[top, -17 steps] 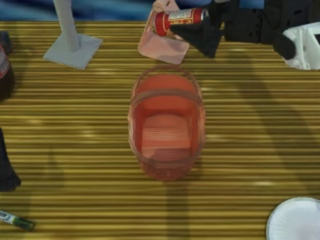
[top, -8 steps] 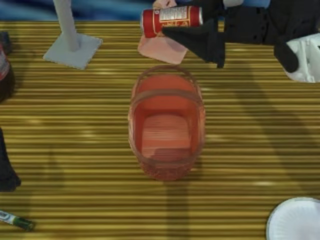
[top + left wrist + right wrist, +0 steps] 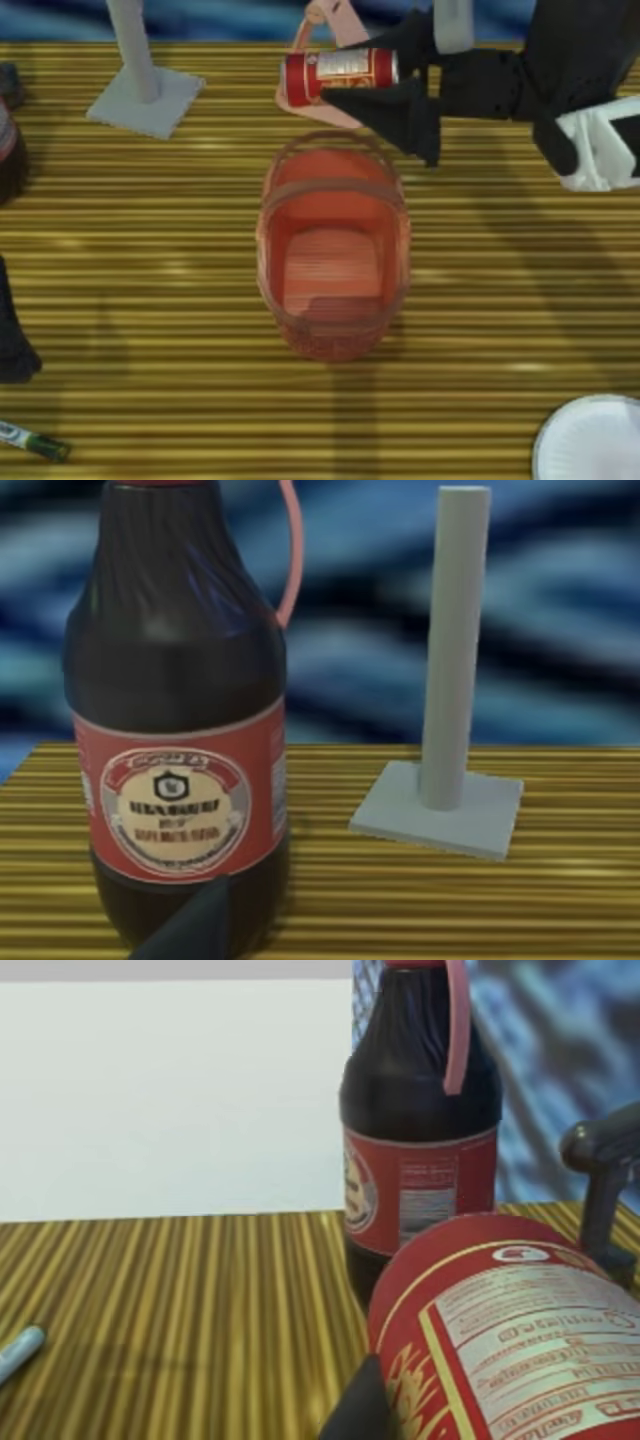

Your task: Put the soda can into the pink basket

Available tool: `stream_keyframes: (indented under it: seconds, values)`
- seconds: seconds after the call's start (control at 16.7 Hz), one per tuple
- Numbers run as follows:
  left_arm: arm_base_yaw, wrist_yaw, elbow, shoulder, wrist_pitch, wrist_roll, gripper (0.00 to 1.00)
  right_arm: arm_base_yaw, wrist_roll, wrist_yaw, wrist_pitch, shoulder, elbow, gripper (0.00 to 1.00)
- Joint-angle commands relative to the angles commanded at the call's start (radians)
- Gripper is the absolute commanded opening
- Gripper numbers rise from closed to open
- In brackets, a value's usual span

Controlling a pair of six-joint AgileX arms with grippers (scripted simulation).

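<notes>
The soda can (image 3: 340, 74), red with a white label panel, lies sideways in my right gripper (image 3: 362, 72), which is shut on it. It hangs just beyond the far rim of the pink basket (image 3: 333, 300), over a pale-pink phone stand (image 3: 300, 104). The oval basket stands in the table's middle with its hoop handle across its far half and nothing inside. In the right wrist view the soda can (image 3: 510, 1340) fills the corner beside one dark fingertip (image 3: 358, 1410). My left gripper (image 3: 12, 345) stays parked at the table's left edge, open, one fingertip (image 3: 190, 930) showing.
A dark bottle (image 3: 180, 730) with a red label stands at the left edge. A grey post on a square base (image 3: 145, 95) stands at the back left. A marker (image 3: 32, 440) lies front left and a white plate (image 3: 590, 440) front right.
My right gripper has carried the can slightly left, then toward the basket's far rim. The left arm and the basket have not moved.
</notes>
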Motion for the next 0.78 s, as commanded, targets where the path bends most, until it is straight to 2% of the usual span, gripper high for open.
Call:
stream_keyframes:
  seconds: [0.24, 0.54, 0.78]
  values:
    - [0.000, 0.000, 0.000, 0.000, 0.000, 0.000, 1.00, 0.004, -0.003, 0.004, 0.171, 0.116, -0.048, 0.00]
    - [0.000, 0.000, 0.000, 0.000, 0.000, 0.000, 1.00, 0.005, -0.003, 0.006, 0.197, 0.138, -0.059, 0.00]
    - [0.000, 0.000, 0.000, 0.000, 0.000, 0.000, 1.00, 0.005, -0.003, 0.006, 0.197, 0.138, -0.059, 0.30]
